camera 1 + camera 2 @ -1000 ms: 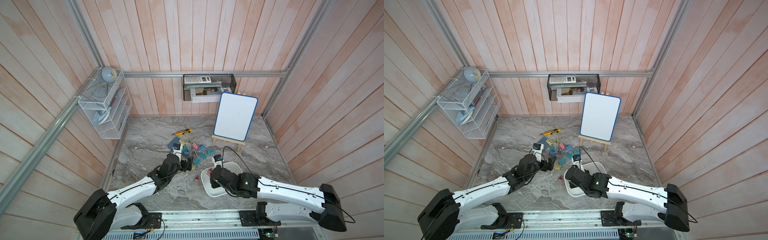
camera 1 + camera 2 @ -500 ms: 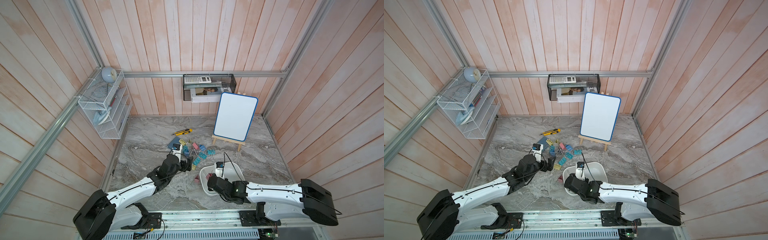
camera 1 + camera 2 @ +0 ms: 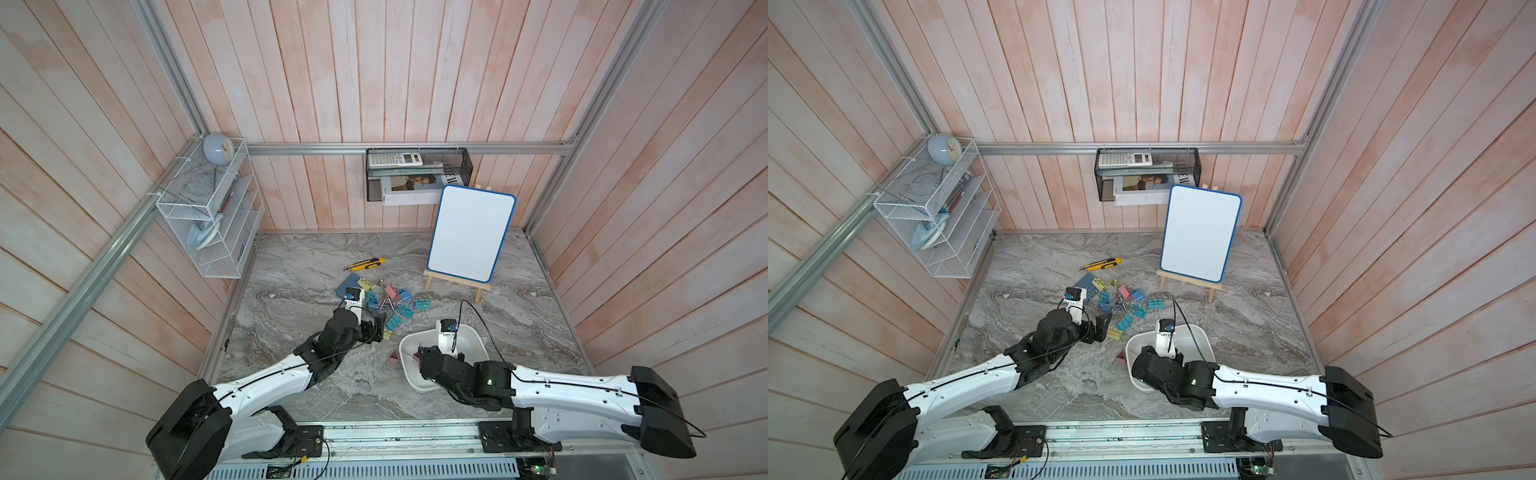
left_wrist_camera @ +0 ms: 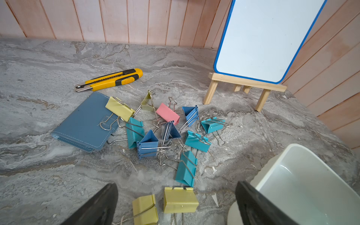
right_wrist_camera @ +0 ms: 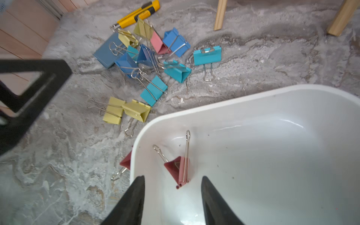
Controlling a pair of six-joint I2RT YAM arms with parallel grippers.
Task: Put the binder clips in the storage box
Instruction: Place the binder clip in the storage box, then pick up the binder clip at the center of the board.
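Several binder clips point(image 3: 390, 301) in yellow, teal, blue and pink lie heaped on the marble table, left of the white storage box point(image 3: 473, 338). My left gripper point(image 4: 175, 185) hangs open just above two yellow clips point(image 4: 180, 200) at the pile's near edge, holding nothing. Over the box's left end, my right gripper point(image 5: 173, 177) is open. A pink clip point(image 5: 178, 169) lies loose on the box floor just beyond its fingertips. Another pink clip point(image 5: 126, 161) rests on the table against the box's outer wall point(image 5: 214, 103).
A yellow utility knife point(image 3: 365, 264) and a blue-grey pad point(image 3: 348, 286) lie behind the pile. A whiteboard on a wooden easel point(image 3: 471, 232) stands at the back right. A wire rack point(image 3: 212, 212) and a black mesh basket point(image 3: 415, 174) hang on the walls.
My right gripper has opened over the box, and the pink clip now lies loose on the box floor. The left arm has stayed where it was, open.
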